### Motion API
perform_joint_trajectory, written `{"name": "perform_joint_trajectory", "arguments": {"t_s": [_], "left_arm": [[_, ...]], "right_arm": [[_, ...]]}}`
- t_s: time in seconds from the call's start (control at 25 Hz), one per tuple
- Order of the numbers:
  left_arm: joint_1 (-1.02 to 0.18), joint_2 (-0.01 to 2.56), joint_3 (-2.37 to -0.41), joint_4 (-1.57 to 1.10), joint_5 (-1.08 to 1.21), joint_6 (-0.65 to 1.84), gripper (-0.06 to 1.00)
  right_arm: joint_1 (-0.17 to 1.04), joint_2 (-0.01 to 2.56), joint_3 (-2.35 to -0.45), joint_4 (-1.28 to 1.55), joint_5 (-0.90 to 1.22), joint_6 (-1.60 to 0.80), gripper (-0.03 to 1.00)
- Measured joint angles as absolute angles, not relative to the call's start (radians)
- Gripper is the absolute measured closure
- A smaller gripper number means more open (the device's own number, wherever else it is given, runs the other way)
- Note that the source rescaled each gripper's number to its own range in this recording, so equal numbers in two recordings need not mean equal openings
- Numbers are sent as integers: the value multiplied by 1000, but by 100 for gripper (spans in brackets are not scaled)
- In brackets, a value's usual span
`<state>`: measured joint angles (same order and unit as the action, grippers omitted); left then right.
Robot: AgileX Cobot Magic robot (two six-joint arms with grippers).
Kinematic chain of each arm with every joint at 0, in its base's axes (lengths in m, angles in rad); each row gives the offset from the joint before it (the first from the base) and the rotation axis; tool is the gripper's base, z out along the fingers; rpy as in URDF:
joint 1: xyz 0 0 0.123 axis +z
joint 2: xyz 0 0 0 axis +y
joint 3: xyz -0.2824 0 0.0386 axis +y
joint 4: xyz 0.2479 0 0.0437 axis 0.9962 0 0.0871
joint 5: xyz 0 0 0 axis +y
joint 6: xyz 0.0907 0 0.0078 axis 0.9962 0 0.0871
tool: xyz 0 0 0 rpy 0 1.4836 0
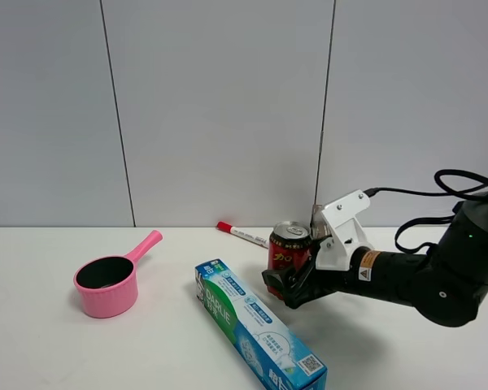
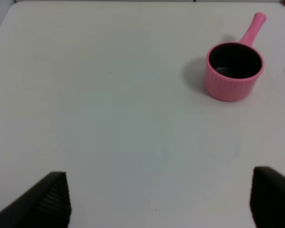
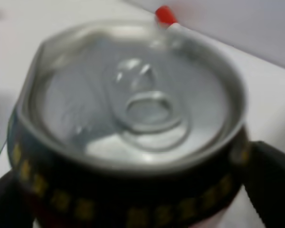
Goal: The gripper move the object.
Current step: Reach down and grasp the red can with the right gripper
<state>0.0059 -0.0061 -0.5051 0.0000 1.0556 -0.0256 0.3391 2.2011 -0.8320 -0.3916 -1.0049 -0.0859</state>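
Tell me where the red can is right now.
Exterior high view: the red can sits right of centre, between the right gripper's jaws, behind the toothpaste box.

shiny metal top on the red can [image 3: 133, 104], glossy pink saucepan [image 1: 107, 286], glossy card toothpaste box [image 1: 256, 329], matt white table [image 1: 41, 349]

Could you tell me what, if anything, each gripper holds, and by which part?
The right gripper grips the red can by its lower body; the left gripper holds nothing.

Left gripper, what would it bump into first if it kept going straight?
Probably just the white table. The left gripper has nothing between its open jaws, and the pink saucepan sits off that line.
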Motion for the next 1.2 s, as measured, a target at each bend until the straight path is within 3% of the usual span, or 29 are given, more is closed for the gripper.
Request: {"name": "perform_joint_trajectory", "arguments": {"t_s": [0.76, 1.2], "left_arm": [[6, -6, -505, 0, 1056, -26, -6], [6, -6, -505, 0, 1056, -26, -6]], "right_arm": [[340, 2238, -833, -401, -1091, -87, -3], [351, 2242, -888, -404, -1065, -87, 14]]}}
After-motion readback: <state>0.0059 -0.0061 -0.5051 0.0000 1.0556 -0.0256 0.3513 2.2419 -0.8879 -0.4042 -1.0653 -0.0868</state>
